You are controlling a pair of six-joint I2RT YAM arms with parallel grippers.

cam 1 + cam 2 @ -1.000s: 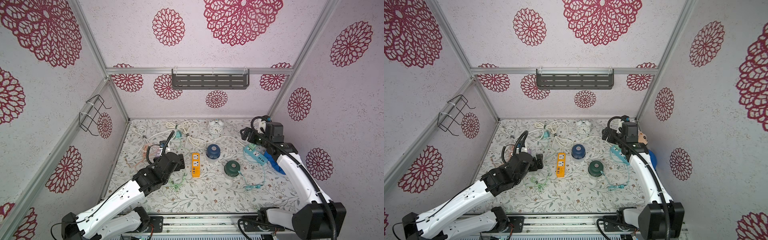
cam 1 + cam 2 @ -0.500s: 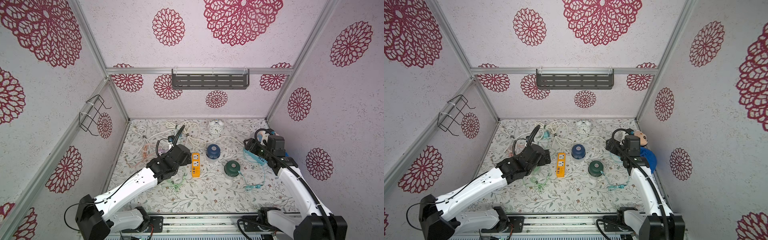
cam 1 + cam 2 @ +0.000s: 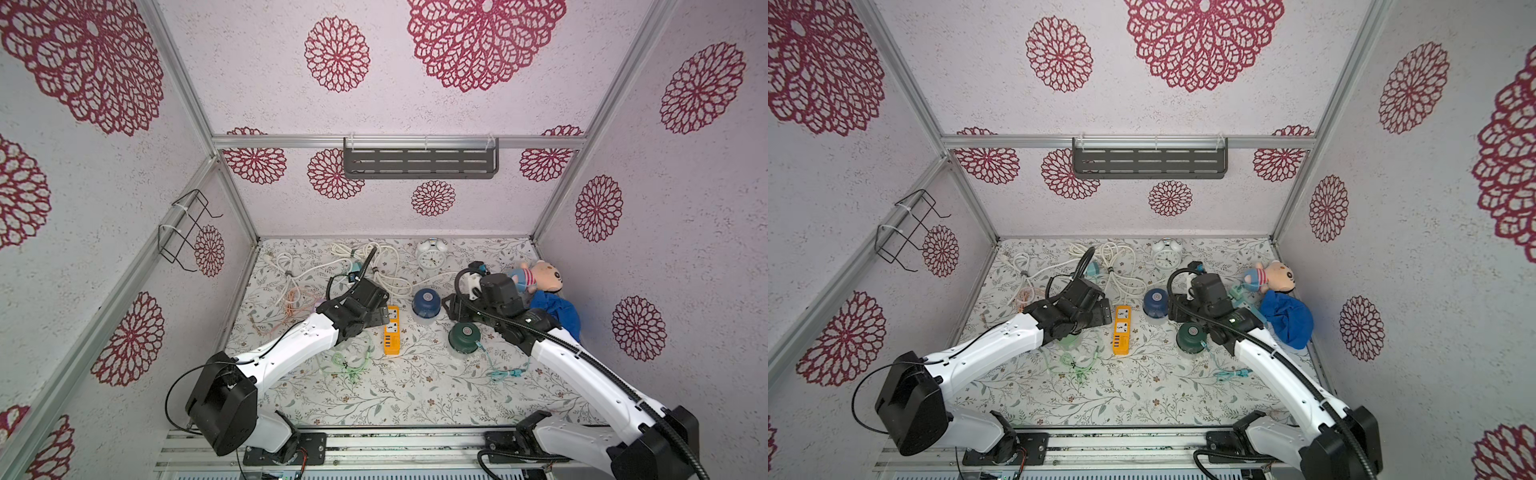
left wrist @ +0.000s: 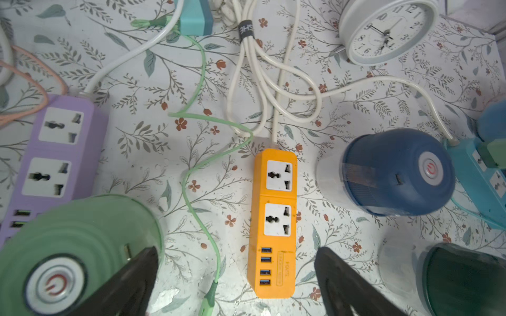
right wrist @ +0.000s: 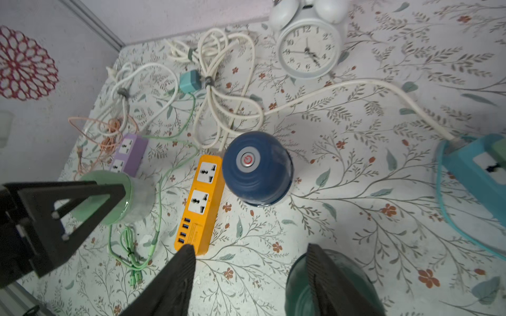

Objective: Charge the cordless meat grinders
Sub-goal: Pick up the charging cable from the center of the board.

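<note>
Left hand [image 4: 235, 253]: apart, empty; mint grinder [image 4: 76, 246] beside one finger [image 4: 131, 279].
Right hand [image 5: 249, 247]: apart; dark green grinder [image 3: 464, 336] under one finger [image 5: 328, 279].
Handling: we judge domes light, slick; grip the sides.

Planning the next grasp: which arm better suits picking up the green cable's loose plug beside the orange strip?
Left, likely: left gripper hangs open near the plug; right gripper is off to the right of the orange strip.
</note>
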